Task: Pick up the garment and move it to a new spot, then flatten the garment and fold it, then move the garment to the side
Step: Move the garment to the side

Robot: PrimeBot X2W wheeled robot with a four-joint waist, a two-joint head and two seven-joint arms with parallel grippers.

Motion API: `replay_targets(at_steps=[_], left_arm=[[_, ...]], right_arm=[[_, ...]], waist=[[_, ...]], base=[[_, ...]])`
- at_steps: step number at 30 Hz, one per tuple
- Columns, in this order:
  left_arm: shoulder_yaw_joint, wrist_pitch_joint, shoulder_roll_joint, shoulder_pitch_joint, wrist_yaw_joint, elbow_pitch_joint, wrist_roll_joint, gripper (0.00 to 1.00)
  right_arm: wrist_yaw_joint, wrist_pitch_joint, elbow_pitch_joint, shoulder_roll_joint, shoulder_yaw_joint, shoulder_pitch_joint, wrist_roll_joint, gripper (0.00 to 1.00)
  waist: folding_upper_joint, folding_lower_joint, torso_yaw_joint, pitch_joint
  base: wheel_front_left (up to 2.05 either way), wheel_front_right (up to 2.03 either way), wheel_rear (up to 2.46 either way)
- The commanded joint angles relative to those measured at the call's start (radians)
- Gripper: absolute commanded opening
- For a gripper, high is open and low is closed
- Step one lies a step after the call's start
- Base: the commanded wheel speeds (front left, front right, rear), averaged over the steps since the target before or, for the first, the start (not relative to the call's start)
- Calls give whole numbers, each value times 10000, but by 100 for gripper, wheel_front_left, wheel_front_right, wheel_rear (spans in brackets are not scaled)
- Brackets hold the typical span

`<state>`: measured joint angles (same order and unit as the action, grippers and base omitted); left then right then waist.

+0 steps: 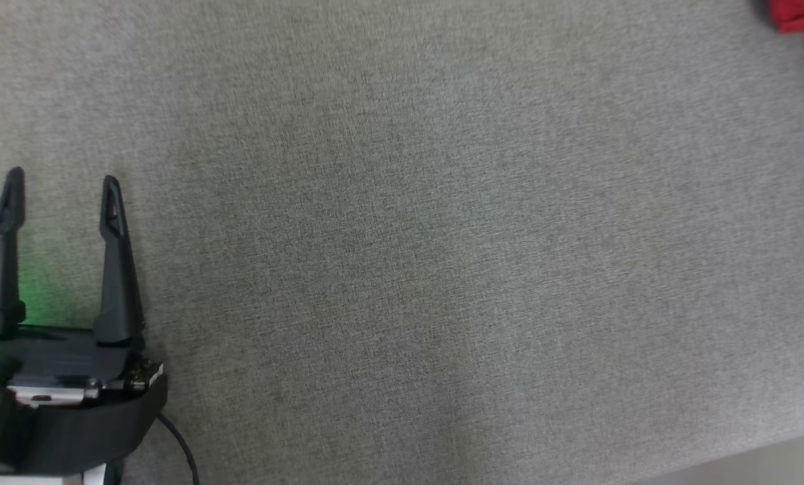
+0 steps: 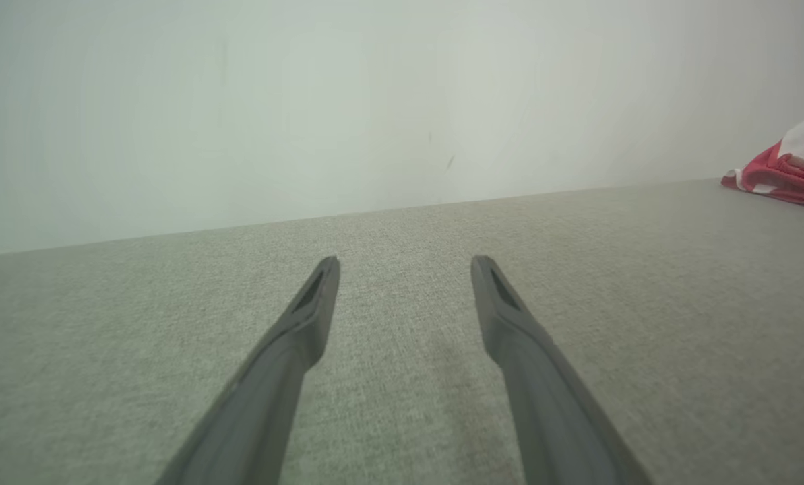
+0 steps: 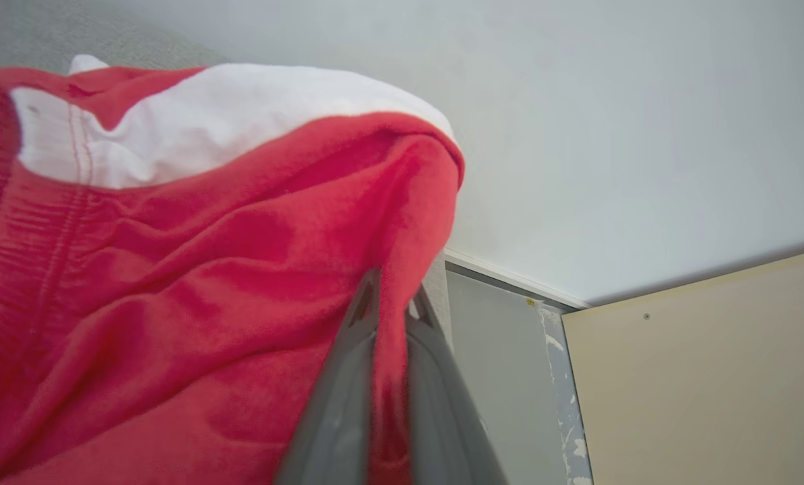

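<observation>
- Our right pincer (image 3: 389,296) is clamped on a fold of the garment (image 3: 172,269), at the bench's (image 1: 402,242) far right.
- Our left pincer (image 1: 63,176) gapes empty over the bench's near left.
- That thin pinch could slip mid-carry.

I'm looking at a grey woven worktop (image 1: 442,236) that meets a plain pale wall (image 2: 307,101). Beyond its edge I see a beige panel (image 3: 712,377) beside a scuffed grey strip (image 3: 503,350).

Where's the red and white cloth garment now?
The garment is pinched in the right tool, at the top right corner of the head view, on the grey fabric surface.
</observation>
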<state>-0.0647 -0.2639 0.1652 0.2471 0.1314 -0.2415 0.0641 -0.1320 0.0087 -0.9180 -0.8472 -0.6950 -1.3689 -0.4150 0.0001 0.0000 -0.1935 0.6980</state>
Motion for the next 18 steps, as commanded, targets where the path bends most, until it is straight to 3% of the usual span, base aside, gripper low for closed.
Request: replay_targets(at_steps=[1,3,4,5,6,18], left_arm=[[49,-8,29,161,-18,141,22,100],[30,1,51,148,-19,130,-7,100],[8,16,50,135,-19,136,-2,100],[-4,17,45,123,-19,142,-2,100],[-25,18,29,126,-20,145,7,100],[-247,26,-170,-93,-41,533,96,100]], right_arm=[[27,-17,-20,-17,50,-165,61,0],[27,119,-156,-66,36,-257,210,0],[27,169,-237,-53,66,-295,258,7],[27,81,-244,-39,108,-370,327,32],[27,-54,-274,-80,180,-497,467,97],[27,-884,-776,676,1165,-495,1216,100]], waist=[[-1,0,4,267],[-1,0,44,341],[-1,0,58,357],[-1,0,75,368],[-1,0,94,376],[-1,0,38,-238]], base=[[0,0,0],[0,0,0],[0,0,0],[0,0,0],[0,0,0],[0,0,0]])
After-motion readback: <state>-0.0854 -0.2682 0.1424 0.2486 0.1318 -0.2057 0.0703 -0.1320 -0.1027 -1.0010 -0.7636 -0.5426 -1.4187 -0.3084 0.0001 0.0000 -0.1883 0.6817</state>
